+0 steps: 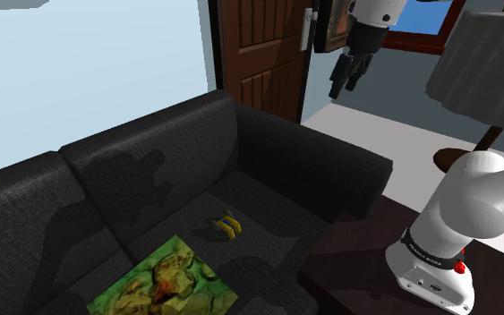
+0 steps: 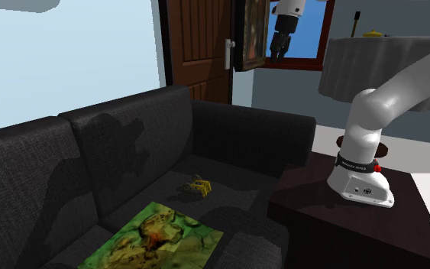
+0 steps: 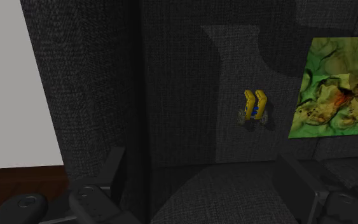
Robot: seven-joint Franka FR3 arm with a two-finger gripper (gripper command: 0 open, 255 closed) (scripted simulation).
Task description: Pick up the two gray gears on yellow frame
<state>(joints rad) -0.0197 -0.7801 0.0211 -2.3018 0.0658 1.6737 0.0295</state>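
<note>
So the hand (image 1: 348, 72) hangs way up high next to the brown door (image 1: 263, 54), nowhere close to anything. In the wrist view its two fingers stand wide apart with nothing between them, so it's fully open and empty

The gear toy (image 1: 226, 225), two grey gears on a little yellow frame, is far below the hand on the seat cushion of the dark fabric sofa (image 1: 151, 170). A green and yellow printed mat (image 1: 174, 285) lies near it with a gap of bare cushion between. Seen from the wrist, the gear toy (image 3: 255, 108) is well ahead of the hand and off to one side, more in line with one finger than with the gap between them

My read: this is the approach step, no grasp yet. The next move calls for a long descent toward the cushion, a shift across so the toy ends up centred between the fingers, and probably a turn to close across the narrow frame. It's small and on soft fabric, so coming in off-centre could just knock it over
</note>
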